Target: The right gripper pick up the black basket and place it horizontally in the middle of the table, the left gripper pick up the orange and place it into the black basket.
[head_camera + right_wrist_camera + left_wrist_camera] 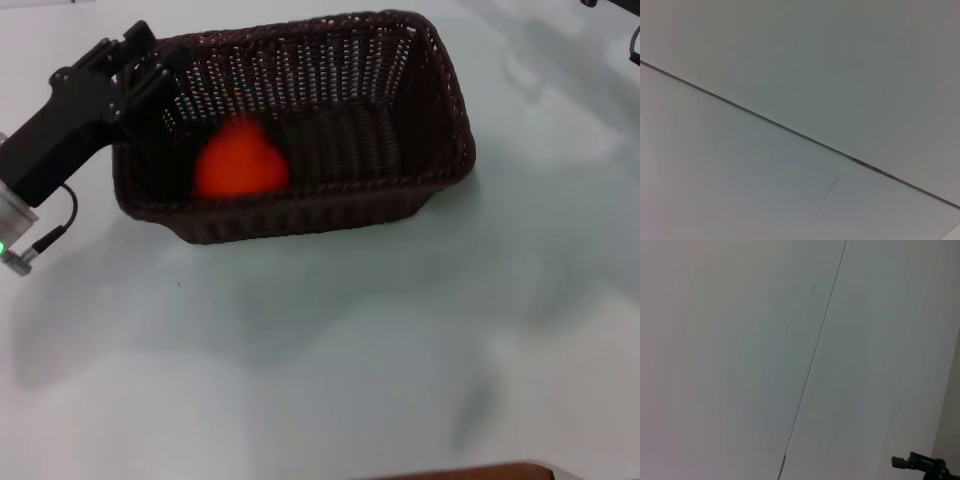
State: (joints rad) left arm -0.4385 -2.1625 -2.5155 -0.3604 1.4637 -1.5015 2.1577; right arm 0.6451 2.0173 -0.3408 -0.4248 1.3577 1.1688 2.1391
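Observation:
In the head view the black basket [400,190] lies lengthwise on the white table [320,350], towards the far side. The orange [240,162] sits inside the basket near its left end, looking blurred. My left gripper [150,68] hovers over the basket's left rim, just up and left of the orange and apart from it. Its jaws stand apart and hold nothing. My right gripper just shows at the head view's top right edge. Neither wrist view shows the basket or the orange.
Bare white tabletop spreads in front of and to the right of the basket. A brown edge [470,472] shows at the near side. Both wrist views show only a pale surface with a thin dark seam [790,129]. Part of a black gripper sits in the left wrist view's corner.

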